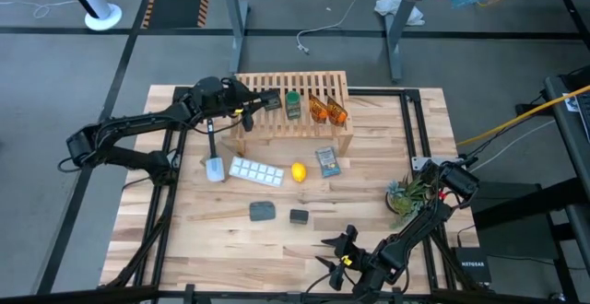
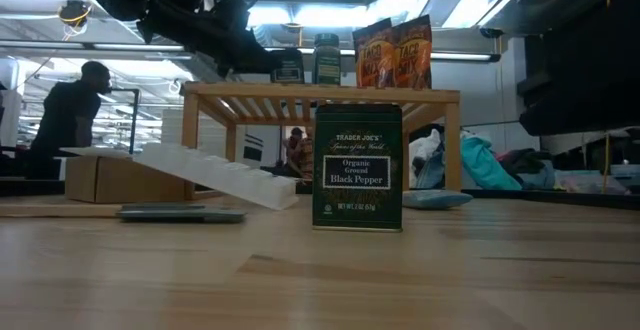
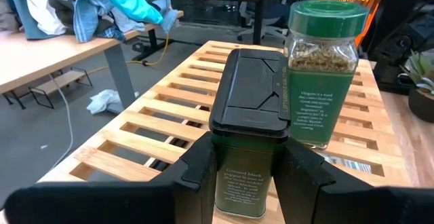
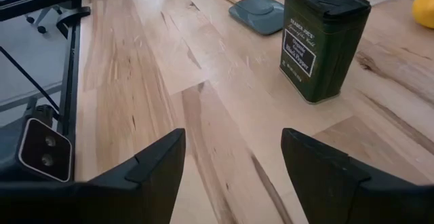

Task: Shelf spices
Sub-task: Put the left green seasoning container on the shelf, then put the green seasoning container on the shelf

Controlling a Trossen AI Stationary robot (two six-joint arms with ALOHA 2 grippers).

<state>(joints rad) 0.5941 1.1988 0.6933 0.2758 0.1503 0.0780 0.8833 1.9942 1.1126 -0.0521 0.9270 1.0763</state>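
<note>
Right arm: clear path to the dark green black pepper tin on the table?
Probably yes. The right gripper is open and faces the dark green black pepper tin across bare wooden tabletop; the grey rounded pad lies off to the side.

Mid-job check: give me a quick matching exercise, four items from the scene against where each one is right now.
Items:
1. Dark square tin with black flip lid
2. Dark green black pepper tin
3. Glass jar with green lid
4. Two shiny orange packets

Places:
A. Standing alone on the tabletop
B. On the light wooden slatted shelf, at the right end of the row
C. Between the left pincer fingers, on the shelf
D. On the shelf, mid-row

Pairs: 1-C, 2-A, 3-D, 4-B
</note>
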